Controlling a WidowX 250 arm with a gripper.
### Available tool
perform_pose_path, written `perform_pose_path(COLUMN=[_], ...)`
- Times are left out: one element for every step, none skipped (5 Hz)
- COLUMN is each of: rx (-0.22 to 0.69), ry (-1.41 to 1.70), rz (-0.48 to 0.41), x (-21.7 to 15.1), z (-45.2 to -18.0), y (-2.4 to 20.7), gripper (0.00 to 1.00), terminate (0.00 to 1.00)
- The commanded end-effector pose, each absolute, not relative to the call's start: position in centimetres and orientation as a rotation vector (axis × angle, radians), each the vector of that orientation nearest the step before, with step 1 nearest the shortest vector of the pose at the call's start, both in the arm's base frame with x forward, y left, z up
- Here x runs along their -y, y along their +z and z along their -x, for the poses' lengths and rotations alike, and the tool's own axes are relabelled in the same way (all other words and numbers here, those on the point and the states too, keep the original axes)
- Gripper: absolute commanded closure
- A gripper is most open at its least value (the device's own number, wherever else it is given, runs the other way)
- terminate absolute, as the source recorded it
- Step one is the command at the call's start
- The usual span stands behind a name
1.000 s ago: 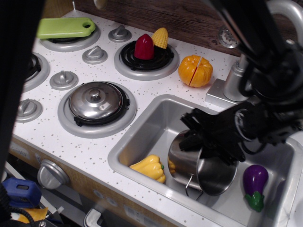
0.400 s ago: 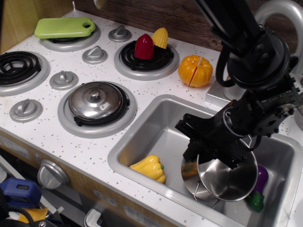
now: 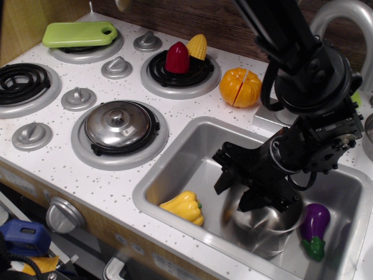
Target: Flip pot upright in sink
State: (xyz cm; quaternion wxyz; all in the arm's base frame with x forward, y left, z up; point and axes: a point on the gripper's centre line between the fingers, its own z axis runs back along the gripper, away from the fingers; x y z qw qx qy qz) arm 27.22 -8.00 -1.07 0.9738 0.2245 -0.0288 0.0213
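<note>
The shiny steel pot stands with its open mouth up in the front right part of the silver sink, and looks slightly blurred. My black gripper hangs just above the pot's left rim. Its two fingers are spread apart with bare sink showing between them, and nothing is held. The arm hides the back of the pot and part of the sink floor.
A yellow pepper lies in the sink left of the pot and a purple eggplant right of it. The faucet stands behind. A steel lid, an orange pumpkin, a red vegetable, corn and a green board sit on the stove.
The pot, which lay tilted on its side in the gripper's grasp, has swung mouth-up and now rests on the sink floor. The fingers have come off its rim.
</note>
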Motion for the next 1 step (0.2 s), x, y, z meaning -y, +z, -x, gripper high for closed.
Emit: perform_pose_path(rx=[0.126], ry=[0.06], rz=[-0.415], x=[8.41], z=[-28.14], y=[1.09], gripper=[0.0], terminate=[1.0])
